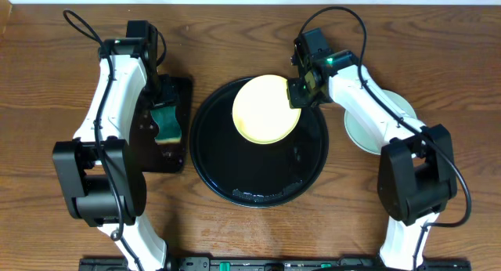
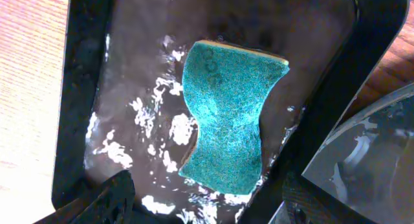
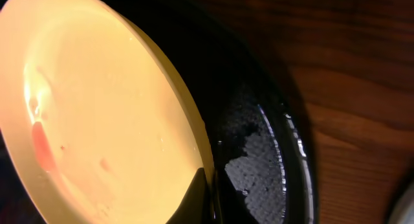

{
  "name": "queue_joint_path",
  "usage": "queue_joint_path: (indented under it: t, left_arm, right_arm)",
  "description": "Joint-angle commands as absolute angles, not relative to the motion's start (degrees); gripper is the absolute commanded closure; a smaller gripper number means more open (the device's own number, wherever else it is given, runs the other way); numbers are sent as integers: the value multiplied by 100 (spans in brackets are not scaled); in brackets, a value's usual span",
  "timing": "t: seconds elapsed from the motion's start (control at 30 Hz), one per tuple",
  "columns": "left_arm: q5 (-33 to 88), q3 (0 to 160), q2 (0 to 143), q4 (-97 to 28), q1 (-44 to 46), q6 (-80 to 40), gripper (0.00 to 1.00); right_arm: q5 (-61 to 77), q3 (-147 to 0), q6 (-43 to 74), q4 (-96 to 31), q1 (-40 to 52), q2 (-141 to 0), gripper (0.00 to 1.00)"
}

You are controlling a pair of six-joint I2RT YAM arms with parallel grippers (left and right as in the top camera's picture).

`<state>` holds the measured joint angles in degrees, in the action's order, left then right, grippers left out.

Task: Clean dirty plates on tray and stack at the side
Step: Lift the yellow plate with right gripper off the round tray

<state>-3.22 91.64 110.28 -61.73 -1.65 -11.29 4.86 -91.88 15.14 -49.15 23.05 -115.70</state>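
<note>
Right gripper (image 1: 299,89) is being held at the yellow plate (image 1: 264,108) rim; grip is closed on it. Plate is being held above the round tray (image 1: 235,177), far side. Left gripper (image 2: 200,208), fingers spread, is being hovered over sponge (image 2: 226,114) in rectangular tray (image 2: 84,88).

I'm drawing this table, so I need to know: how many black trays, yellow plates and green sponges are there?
Black trays: 2, the round tray and the rectangular tray
Yellow plates: 1
Green sponges: 1
Total: 4
</note>
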Motion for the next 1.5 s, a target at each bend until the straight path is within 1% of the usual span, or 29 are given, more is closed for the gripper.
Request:
queue_joint_path:
  t: [0.0,0.2,0.27,0.53,0.67,0.8,0.9,1.03,1.1,1.23,1.27,1.33,1.47]
  left_arm:
    - [-392,9161,11056,-6208,-169,-1074,26]
    - [-390,9161,11056,-6206,-169,-1076,25]
    - [-390,9161,11056,-6208,-169,-1074,25]
    - [-390,9161,11056,-6208,-169,-1074,25]
    - [-390,9161,11056,-6208,-169,-1074,25]
    - [-390,9161,11056,-6208,-169,-1076,25]
    - [-390,9161,11056,-6208,-169,-1076,25]
    - [-390,9161,11056,-6208,-169,-1074,25]
    - [-390,9161,11056,-6208,-169,-1074,25]
    - [-390,9161,11056,-6208,-169,-1074,25]
    - [-390,9161,11056,-6208,-169,-1074,25]
    - [-390,9161,11056,-6208,-169,-1074,25]
    - [-390,9161,11056,-6208,-169,-1074,25]
  right_arm:
    - [-242,-9258,1295,-4998,2355,-10947,99]
    - [-2241,-9258,1142,-5236,2633,-10289,99]
    - [-3155,-9258,897,-5203,2941,-10022,99]
    - [-5577,-9258,364,-5129,4230,-9907,99]
    - [-6416,-9258,246,-5076,4683,-9907,99]
    - [-6987,-9258,248,-5127,4888,-9907,99]
    - [-7002,-9258,349,-5205,4853,-9907,99]
    - [-6947,-9258,886,-5216,4668,-9904,99]
    - [-6582,-9258,934,-5218,4493,-9887,99]
    - [-5109,-9258,941,-5356,3953,-9690,99]
    - [-4182,-9258,1017,-5494,3538,-9498,99]
    - [-3409,-9258,1223,-5671,3000,-9273,99]
    - [-1962,-9258,1459,-6086,1551,-8871,99]
